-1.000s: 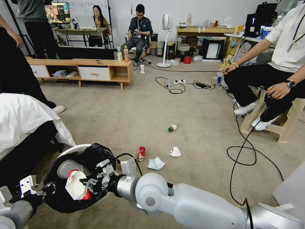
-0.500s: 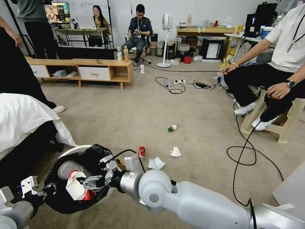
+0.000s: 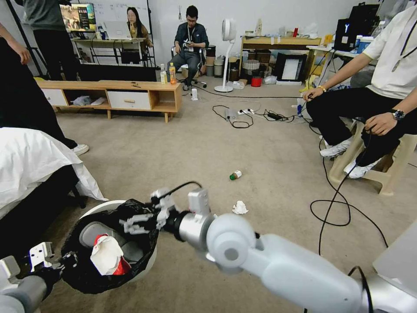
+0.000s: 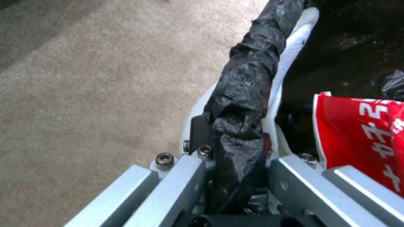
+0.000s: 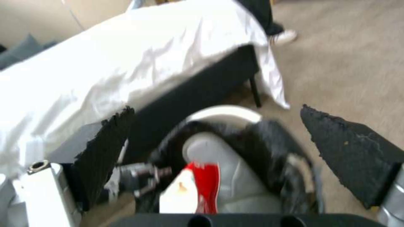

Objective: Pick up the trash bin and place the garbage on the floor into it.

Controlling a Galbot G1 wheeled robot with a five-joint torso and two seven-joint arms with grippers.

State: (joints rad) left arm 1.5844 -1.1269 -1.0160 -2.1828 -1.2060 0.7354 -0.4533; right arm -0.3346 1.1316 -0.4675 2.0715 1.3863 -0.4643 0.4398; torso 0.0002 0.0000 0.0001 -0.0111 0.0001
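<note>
Head view: trash bin at approx 7 o'clock, tilted w/ mouth up, held off the floor beside the white-sheeted bed. Left gripper at bin's 7 o'clock edge, jaws clamped on the rim and black bag. Red snack wrapper lies inside bin. Right gripper over bin's 1 o'clock rim, jaws spread wide, nothing btwn them. On carpet: white tissue just past the right arm, green-capped bottle farther out at 12 o'clock.
</note>
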